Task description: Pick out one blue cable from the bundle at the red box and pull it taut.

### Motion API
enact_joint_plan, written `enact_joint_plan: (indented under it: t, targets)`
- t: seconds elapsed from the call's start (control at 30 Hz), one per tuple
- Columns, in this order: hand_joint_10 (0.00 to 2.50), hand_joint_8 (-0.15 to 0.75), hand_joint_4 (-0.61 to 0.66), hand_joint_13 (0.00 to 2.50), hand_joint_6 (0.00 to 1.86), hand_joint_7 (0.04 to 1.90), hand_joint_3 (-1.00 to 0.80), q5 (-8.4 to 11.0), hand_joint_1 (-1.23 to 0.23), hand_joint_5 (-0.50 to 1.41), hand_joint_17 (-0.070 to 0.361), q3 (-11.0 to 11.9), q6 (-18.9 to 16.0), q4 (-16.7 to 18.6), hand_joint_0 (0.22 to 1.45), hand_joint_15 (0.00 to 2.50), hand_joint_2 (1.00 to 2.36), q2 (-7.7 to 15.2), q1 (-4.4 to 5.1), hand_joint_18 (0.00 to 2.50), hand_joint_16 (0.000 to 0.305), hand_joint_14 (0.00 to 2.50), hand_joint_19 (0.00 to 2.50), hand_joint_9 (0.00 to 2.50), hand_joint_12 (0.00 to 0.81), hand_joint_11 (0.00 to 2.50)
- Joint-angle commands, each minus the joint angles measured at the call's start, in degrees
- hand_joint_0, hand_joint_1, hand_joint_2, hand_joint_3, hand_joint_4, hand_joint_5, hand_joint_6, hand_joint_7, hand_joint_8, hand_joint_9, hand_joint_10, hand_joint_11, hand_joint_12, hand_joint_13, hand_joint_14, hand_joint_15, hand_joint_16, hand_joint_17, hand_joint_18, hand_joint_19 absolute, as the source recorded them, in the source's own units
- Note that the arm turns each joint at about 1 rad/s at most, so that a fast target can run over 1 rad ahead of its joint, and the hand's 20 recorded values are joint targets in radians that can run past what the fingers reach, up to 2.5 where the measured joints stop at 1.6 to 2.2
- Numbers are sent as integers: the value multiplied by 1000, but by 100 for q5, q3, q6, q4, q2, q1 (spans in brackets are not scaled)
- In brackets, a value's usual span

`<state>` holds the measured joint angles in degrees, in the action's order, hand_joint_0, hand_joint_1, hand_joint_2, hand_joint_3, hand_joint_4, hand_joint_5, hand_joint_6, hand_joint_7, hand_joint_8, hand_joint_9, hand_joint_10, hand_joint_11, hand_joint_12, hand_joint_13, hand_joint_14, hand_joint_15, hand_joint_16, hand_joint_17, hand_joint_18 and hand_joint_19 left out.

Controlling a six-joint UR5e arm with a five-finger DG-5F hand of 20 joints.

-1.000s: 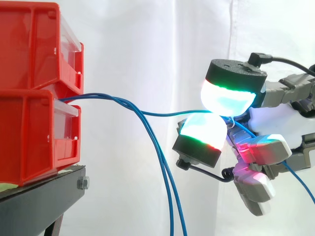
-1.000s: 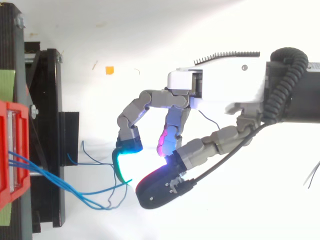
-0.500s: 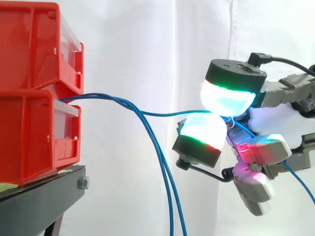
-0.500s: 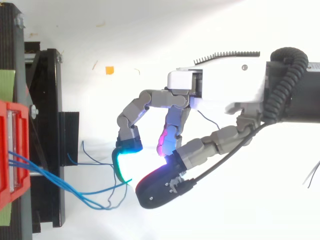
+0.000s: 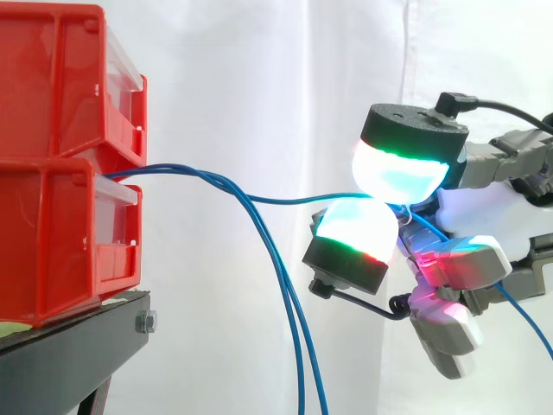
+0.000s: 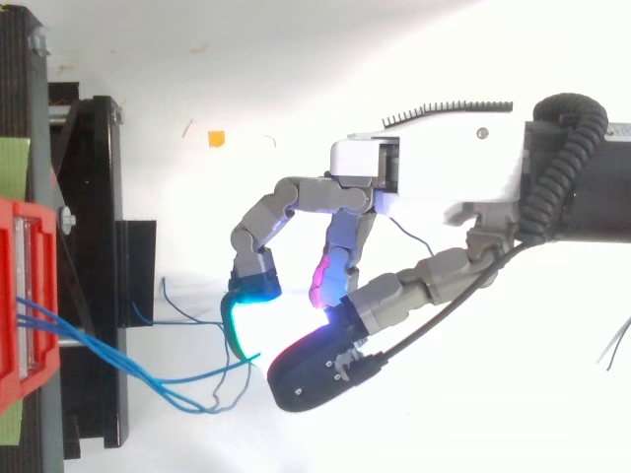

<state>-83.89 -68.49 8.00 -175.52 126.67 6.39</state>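
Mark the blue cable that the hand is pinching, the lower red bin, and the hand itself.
blue cable [image 5: 294, 201]: side view, on its level mid-air stretch.
lower red bin [image 5: 52, 242]: side view, on the red wall facing the camera.
hand [image 6: 434, 168]: top view, on the white palm housing.

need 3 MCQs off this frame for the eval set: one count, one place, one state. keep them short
1. How many red plastic bins are stacked?
A) one B) two C) four

2. Where do the thin blue cables leave the stack?
A) the upper bin's top B) beneath the stack C) the lower bin's front

3. The hand is:
A) shut on one blue cable between glowing pads B) open, clear of the cables C) shut on nothing

Answers:
1 B: the side view shows two bins, one on the other.
2 C: the cables emerge at the lower bin's front, just under the upper bin.
3 A: one cable runs into the pinch of two pads, while the others droop.
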Motion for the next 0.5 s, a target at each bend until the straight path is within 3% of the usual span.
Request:
enact_joint_plan:
  t: [0.0,0.47]
  targets:
    - [23,319,-77,1206,912,1080,-116,4,-781,-64,121,2,0,0,614,617,1021,-2,3,1010,54,21,555,1449,383,756]
    - [25,317,-72,1174,908,1103,-131,-4,-779,-70,118,2,0,0,623,609,1023,-2,3,972,52,23,579,1425,377,736]
